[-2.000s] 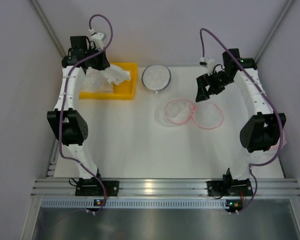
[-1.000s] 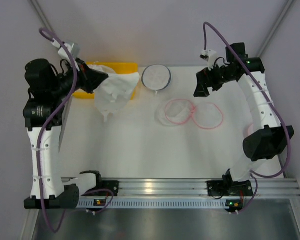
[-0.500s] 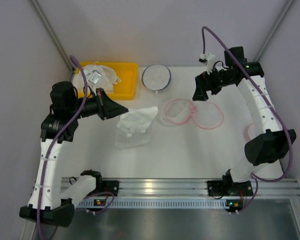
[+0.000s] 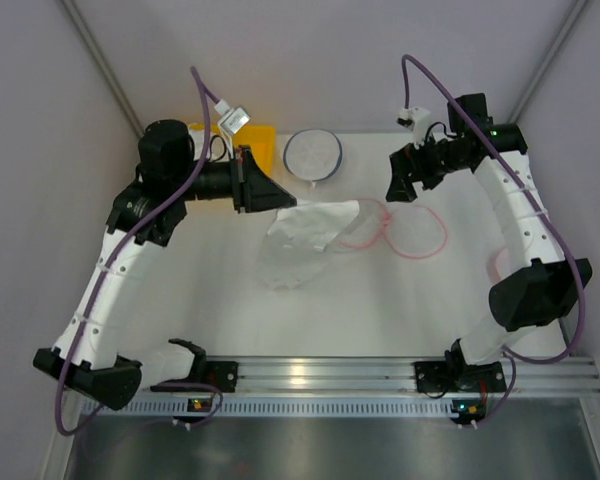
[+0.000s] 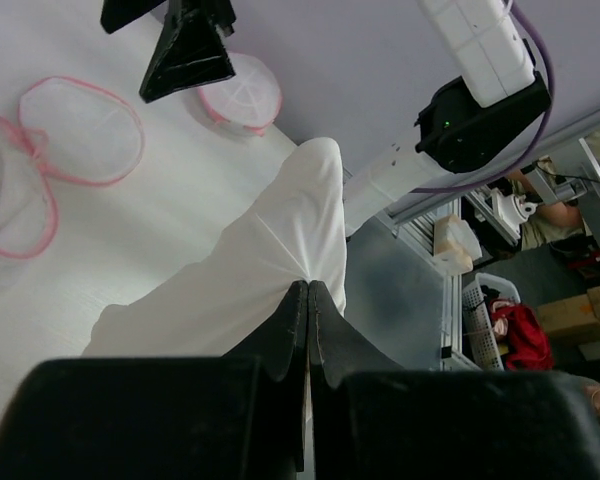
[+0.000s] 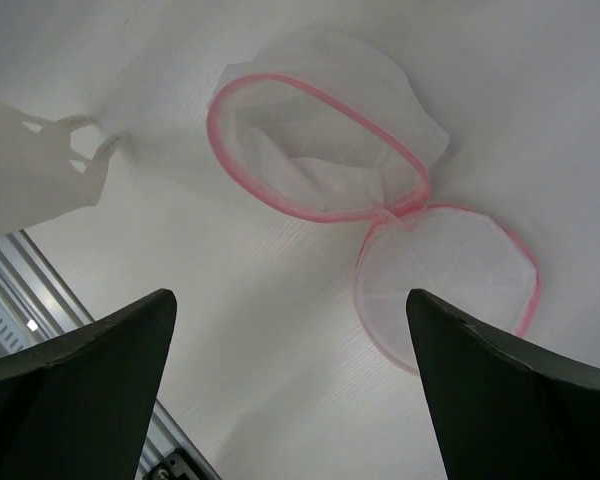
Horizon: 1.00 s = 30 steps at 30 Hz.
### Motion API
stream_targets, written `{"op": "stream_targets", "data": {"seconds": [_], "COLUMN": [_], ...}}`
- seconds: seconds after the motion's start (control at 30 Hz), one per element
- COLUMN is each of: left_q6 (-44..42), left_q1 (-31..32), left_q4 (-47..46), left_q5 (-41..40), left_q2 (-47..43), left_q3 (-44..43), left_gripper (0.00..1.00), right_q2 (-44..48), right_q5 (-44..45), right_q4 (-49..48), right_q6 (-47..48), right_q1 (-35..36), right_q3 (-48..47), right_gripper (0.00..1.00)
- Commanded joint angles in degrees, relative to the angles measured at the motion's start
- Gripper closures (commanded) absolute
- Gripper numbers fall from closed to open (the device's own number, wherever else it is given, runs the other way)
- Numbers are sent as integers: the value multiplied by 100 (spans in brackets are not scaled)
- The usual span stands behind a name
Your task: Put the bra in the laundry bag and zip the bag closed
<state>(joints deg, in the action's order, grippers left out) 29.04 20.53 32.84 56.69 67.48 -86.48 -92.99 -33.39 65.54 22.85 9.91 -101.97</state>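
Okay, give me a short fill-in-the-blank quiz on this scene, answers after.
The left gripper is shut on the white ____.
The laundry bag lies unzipped, and its rim is ____.
The right gripper holds nothing; its jaws stand ____.
Answers: bra, pink, open.

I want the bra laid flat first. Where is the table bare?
Bare: the wide near strip of table between the laundry bag and the front rail. Crowded: the far edge, with yellow tray, grey-rimmed bag and the hanging bra.
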Motion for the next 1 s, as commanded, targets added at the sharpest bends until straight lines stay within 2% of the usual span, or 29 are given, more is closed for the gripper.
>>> {"op": "stream_targets", "data": {"seconds": [0.0,0.43,0.6,0.83,0.97], "left_q6": [111,418,1102,1860,2395], "left_q1": [354,1567,1603,1577,1174], "left_q4": [-480,-971,-1411,-1693,-1623], "left_q5": [97,80,88,-377,-614], "left_q2": [230,863,898,556,363], "left_q3": [-615,-941,-924,-151,761], "left_gripper": [100,100,100,100,100], "right_q2": [79,0,-61,-359,-597], "right_q5": [87,342,307,368,359], "right_q4": [-155,-120,-138,-120,-120], "right_q6": [-9,53,44,53,18], "right_q1": [90,81,90,90,99], "right_q3": [-42,-7,72,-42,-200], "right_gripper": [1,0,0,1,1]}}
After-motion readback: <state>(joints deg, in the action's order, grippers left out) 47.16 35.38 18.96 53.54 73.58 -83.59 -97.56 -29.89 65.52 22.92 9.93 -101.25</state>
